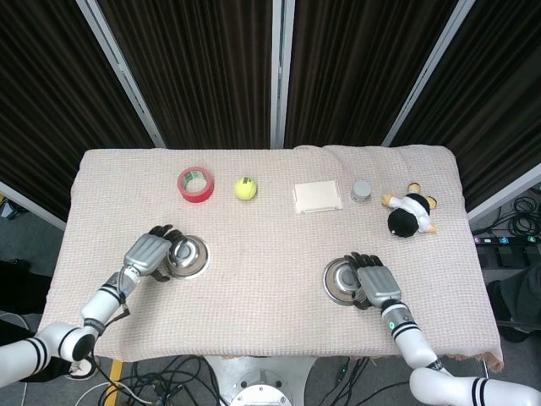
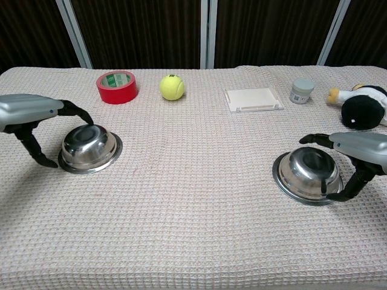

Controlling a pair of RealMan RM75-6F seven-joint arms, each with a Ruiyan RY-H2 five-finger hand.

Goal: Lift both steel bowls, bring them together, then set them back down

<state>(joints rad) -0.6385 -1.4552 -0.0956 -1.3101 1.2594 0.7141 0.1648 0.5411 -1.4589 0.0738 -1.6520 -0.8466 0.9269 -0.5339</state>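
1. Back row on the surface (image 1: 262, 245), left to right: tape roll (image 1: 195, 184), tennis ball (image 1: 245, 188), flat tray (image 1: 317, 196), small jar (image 1: 361, 190), plush toy (image 1: 411, 212).
2. Front left: left bowl (image 1: 188, 257), left robot hand (image 1: 149, 253) at its outer side.
3. Front right: right bowl (image 1: 343, 280), right robot hand (image 1: 375, 284) at its outer side.
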